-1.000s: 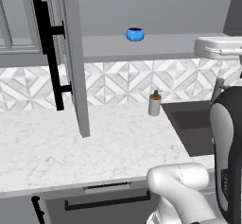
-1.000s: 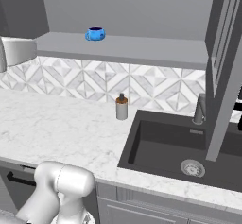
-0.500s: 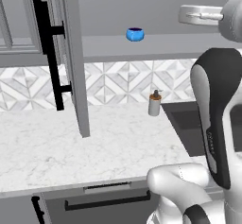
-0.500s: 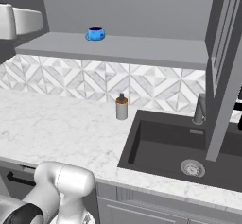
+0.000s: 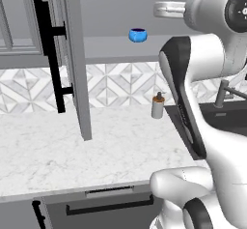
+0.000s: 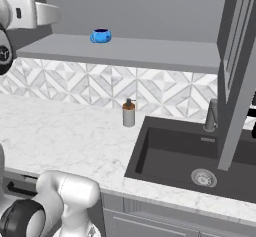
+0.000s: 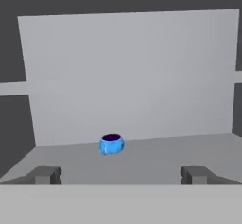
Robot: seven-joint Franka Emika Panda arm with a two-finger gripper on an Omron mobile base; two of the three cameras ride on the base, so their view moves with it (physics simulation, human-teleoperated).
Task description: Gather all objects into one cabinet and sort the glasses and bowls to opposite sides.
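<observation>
We see the small blue mug sitting upright on the flat grey shelf of the open wall cabinet, near the back wall. Our gripper faces it with jaws spread wide and nothing between them, the mug well ahead of the fingertips. A soap dispenser stands on the marble counter beside the sink.

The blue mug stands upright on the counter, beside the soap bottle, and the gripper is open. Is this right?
Not quite. The blue mug stands upright on the cabinet shelf, well above the soap bottle, which stands on the counter. The right base view shows this. The gripper is open.
</observation>
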